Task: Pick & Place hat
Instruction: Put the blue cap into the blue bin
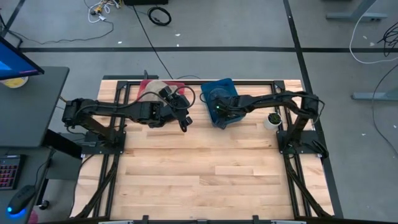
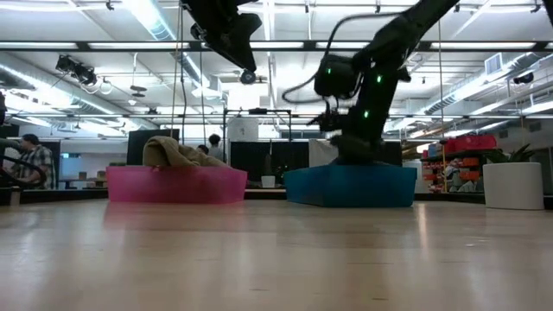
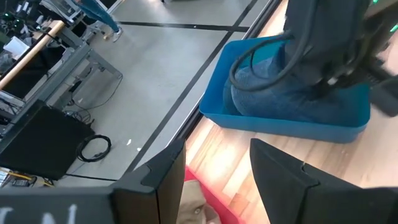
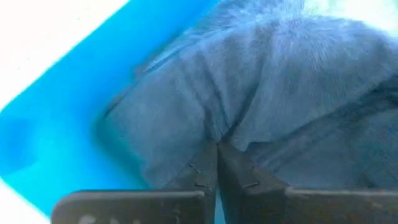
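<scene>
Along the table's far edge, seen from above, sit two bins: a pink bin [image 1: 148, 87] toward the left corner with a tan hat [image 1: 159, 84] in it, and a blue bin [image 1: 219, 99] near the middle holding a blue hat [image 1: 213, 94]. The right gripper [image 1: 219, 112] reaches down into the blue bin, while the left gripper [image 1: 185, 122] hangs over bare wood between the bins, just off the pink one. A white cup [image 1: 272, 119] stands by the right arm's base near the table's right edge.

At table height, the tan hat [image 2: 175, 153] slumps over the pink bin's [image 2: 175, 185] rim. The right arm drops behind the blue bin's [image 2: 350, 186] wall, its fingertips hidden. The left gripper [image 2: 248, 76] hangs high, carrying nothing.

Past the left wrist, the fingers [image 3: 286, 180] stand well apart and empty. Beyond them lies the blue bin [image 3: 286, 121] with the blue hat [image 3: 267, 93] and the right arm inside.

At the right wrist, the right gripper [image 4: 217, 155] is closed, fingers pressed together on a pinched ridge of the blue hat's [image 4: 267, 81] fabric.

That hat looks soft, light and floppy. It will likely sag and could slip from a thin pinch, so a thicker fold or the brim would probably be the surer hold.
</scene>
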`<control>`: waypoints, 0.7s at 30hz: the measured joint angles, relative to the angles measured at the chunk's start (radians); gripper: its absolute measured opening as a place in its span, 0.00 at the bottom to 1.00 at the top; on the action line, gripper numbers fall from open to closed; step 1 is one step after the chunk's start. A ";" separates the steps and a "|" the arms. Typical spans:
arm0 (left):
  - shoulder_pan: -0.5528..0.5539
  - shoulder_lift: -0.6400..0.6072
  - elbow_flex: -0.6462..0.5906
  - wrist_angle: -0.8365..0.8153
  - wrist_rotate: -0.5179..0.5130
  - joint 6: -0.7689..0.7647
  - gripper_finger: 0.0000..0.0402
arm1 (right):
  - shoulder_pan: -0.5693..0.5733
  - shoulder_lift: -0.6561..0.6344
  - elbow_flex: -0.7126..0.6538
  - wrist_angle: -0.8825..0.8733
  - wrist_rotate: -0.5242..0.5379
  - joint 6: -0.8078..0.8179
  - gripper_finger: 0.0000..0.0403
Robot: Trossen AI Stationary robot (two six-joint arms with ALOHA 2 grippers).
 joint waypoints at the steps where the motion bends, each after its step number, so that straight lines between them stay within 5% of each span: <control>1: 0.000 0.000 0.000 0.000 0.001 0.000 0.46 | 0.007 -0.020 0.008 -0.022 -0.003 -0.003 0.02; 7: 0.000 0.000 0.000 0.001 0.001 -0.002 0.46 | 0.045 -0.177 0.091 -0.178 0.003 -0.035 0.02; 14: 0.000 0.000 0.000 0.001 0.001 -0.007 0.46 | 0.002 -0.283 0.101 -0.168 0.182 -0.033 0.02; 21: 0.000 0.000 0.000 0.000 0.001 -0.008 0.46 | -0.038 -0.184 -0.008 0.003 0.059 -0.010 0.00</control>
